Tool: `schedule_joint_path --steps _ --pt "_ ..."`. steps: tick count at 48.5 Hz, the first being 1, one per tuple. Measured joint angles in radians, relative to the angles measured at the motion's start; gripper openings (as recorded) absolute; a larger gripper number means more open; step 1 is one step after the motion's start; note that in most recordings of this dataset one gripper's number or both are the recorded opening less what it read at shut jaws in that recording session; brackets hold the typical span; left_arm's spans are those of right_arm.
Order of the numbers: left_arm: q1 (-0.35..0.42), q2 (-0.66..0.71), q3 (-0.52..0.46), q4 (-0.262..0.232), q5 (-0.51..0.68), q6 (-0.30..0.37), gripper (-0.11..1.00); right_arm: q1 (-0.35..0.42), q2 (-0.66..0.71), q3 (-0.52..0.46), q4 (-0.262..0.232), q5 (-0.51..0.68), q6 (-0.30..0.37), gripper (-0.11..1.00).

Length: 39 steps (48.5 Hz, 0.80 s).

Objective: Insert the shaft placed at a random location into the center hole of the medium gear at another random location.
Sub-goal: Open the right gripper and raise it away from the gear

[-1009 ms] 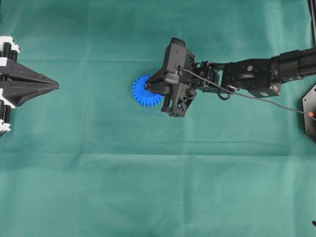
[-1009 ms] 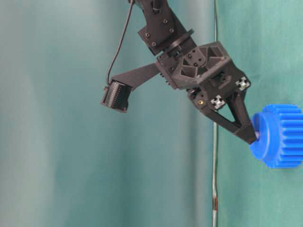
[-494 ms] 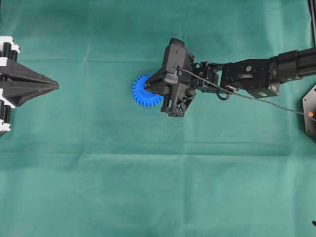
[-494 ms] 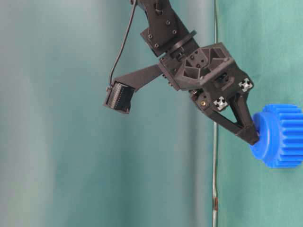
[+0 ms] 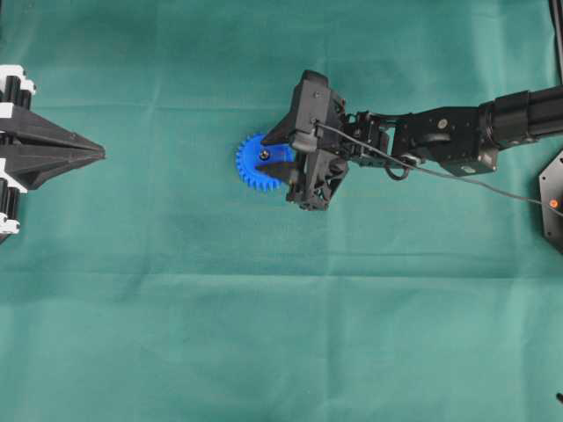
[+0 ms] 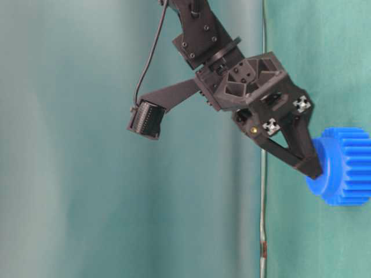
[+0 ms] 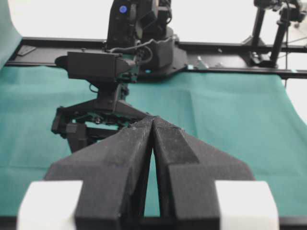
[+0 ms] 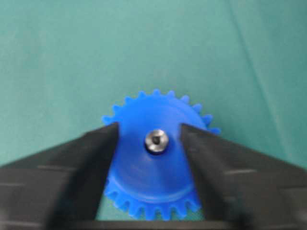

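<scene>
The blue medium gear (image 5: 260,163) lies flat on the green cloth; it also shows in the right wrist view (image 8: 156,167) and the table-level view (image 6: 345,167). The shaft (image 8: 156,141) sits in the gear's center hole, its shiny end showing at the hub top, also seen from overhead (image 5: 264,156). My right gripper (image 8: 149,136) is open, its fingers (image 8: 81,158) standing either side of the hub, apart from the shaft. In the overhead view the right gripper (image 5: 274,158) hovers over the gear. My left gripper (image 7: 152,120) is shut and empty at the left edge (image 5: 98,155).
The right arm (image 5: 440,136) reaches in from the right with a cable trailing along it. A dark fixture (image 5: 552,198) stands at the right edge. Green cloth (image 5: 281,334) covers the table.
My right gripper has opened and let go of the shaft, which now stays in the gear's center hole. The left arm has not moved.
</scene>
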Motion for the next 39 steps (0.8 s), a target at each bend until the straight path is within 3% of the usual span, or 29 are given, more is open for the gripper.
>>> schedule_joint_path --steps 5,11,21,39 --pt "0.0 0.002 0.0 0.0 0.0 0.0 0.01 0.0 0.0 -0.002 0.0 -0.008 0.0 0.95" --pt "0.0 0.0 0.0 0.002 0.0 0.0 0.01 -0.002 0.0 -0.002 0.0 -0.009 0.0 0.89" --pt "-0.002 0.002 0.0 0.0 0.0 0.0 0.01 -0.002 -0.003 -0.002 0.002 -0.009 0.0 0.9" --pt "-0.002 0.002 0.0 0.0 0.0 0.0 0.01 -0.002 -0.152 0.0 -0.014 0.044 -0.002 0.89"
